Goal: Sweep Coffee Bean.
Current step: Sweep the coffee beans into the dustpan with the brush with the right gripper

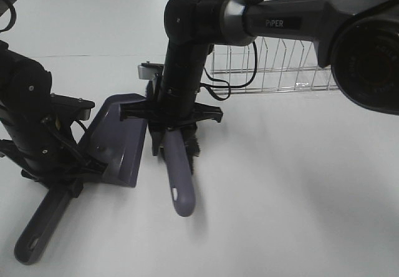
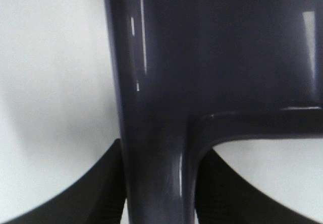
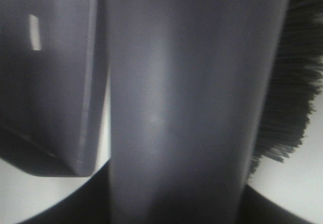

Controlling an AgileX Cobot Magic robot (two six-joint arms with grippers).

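Left arm and right arm are black with black cables; a grey link reads PiPER.

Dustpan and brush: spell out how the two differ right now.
The dustpan is a broad, flat scoop; the brush is slim, with black bristles. The left gripper holds the dustpan by its handle; the right gripper holds the brush. The dustpan's handle slants toward the near left, the brush's handle almost straight toward the near edge. Both are the same dull purple.
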